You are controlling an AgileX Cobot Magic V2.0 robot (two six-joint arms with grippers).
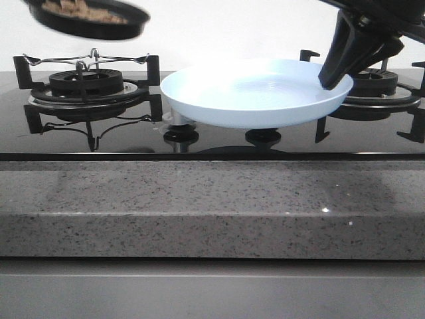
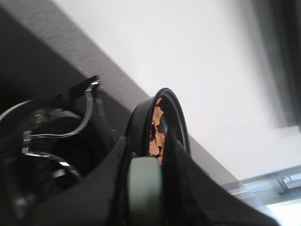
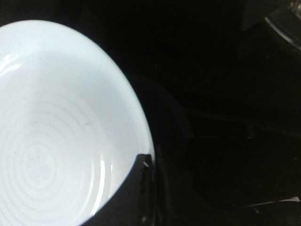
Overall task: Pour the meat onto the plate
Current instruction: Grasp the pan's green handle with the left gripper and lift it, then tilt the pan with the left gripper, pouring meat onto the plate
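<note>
Front view: reference landmark is the plate; all positions below are given relative to it.
Plate: pale blue, round, shallow and empty; held raised above the stove's control knobs, between the two burners, roughly level.
Right end effector: closed on the plate's right rim. One finger lies over the inner edge in the right wrist view; the other finger is hidden below the rim.
Frying pan: black, raised well up and to the left of the plate, above the left burner, not over the plate.
Meat: small reddish-brown pieces heaped inside the pan; none on the plate.
Left end effector: closed on the pan's handle, its black fingers clamped either side of a pale grey-green grip.
Step (judgement): transfer not begun; the pan needs to travel right until it is over the plate.
Risk 1: tipping the pan before it is above the plate drops pieces onto the left burner or the glass hob.
Risk 2: an edge-only grip on one side may let the plate sag or slip as meat lands.
Risk 3: the pan rim may strike the plate rim during approach.
Orientation: the pan's opening faces up, slightly tilted; the plate has no long axis.
</note>
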